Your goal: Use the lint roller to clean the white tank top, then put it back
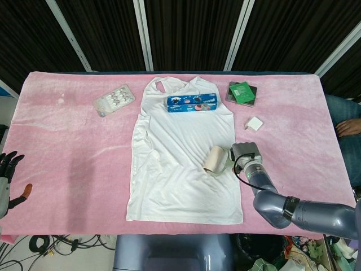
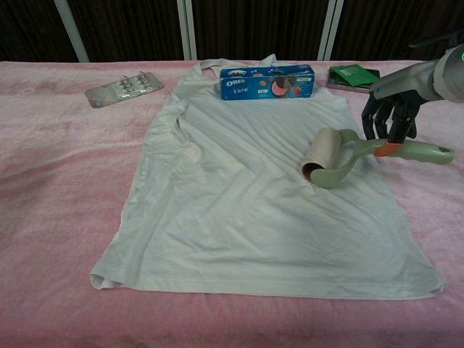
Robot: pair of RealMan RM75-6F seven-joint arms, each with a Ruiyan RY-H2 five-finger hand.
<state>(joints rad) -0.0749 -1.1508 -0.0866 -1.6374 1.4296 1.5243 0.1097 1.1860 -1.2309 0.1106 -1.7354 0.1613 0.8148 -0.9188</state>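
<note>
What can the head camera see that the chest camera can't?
Only the head view shows the left hand, waiting off the table's left edge holding nothing, and the small white block right of the tank top.

Only the chest view shows the lint roller's green handle, with the right hand's fingers on it near the orange tip.

Both show the white tank top, the lint roller resting on it, the right hand, the blue Oreo box, the blister pack, the green packet and the pink cloth.
</note>
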